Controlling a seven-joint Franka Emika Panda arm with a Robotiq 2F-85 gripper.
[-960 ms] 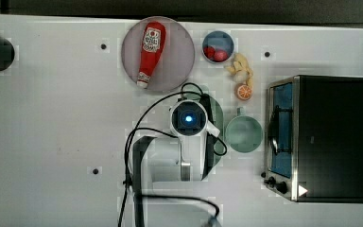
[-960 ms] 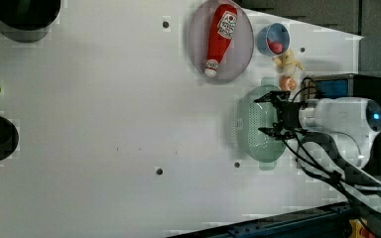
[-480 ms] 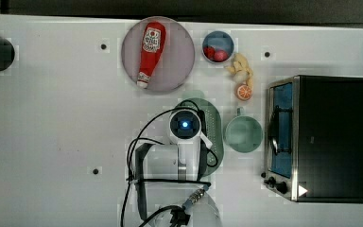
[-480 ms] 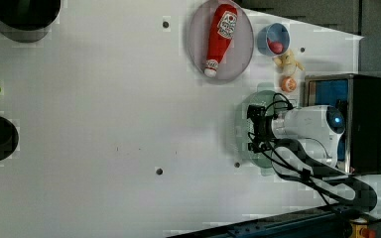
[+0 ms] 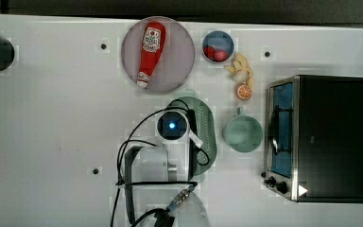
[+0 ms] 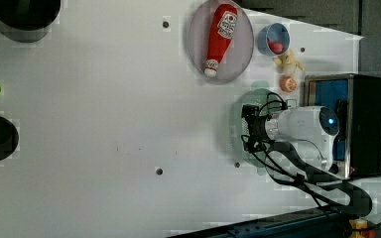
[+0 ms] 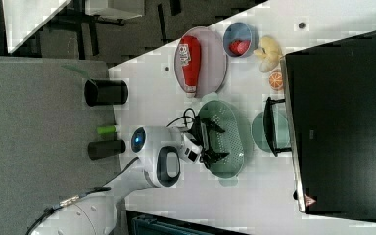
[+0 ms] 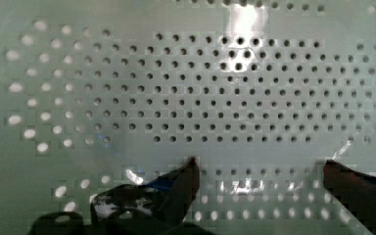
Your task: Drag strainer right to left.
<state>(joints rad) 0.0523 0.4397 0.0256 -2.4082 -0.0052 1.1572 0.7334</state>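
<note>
- The gripper (image 7: 214, 142) hangs inside the strainer (image 7: 230, 137), its fingers spread wide and clasping nothing; in the wrist view both fingertips (image 8: 188, 176) sit just above the perforated floor, likely so that they can press down and drag the basket.
- The strainer lies between the ketchup plate (image 5: 175, 71) and the green mug (image 5: 243, 135), near the toaster oven (image 5: 331, 137).
- Compared with a second ago, the arm has come down over the strainer, which has shifted slightly to the left.
</note>
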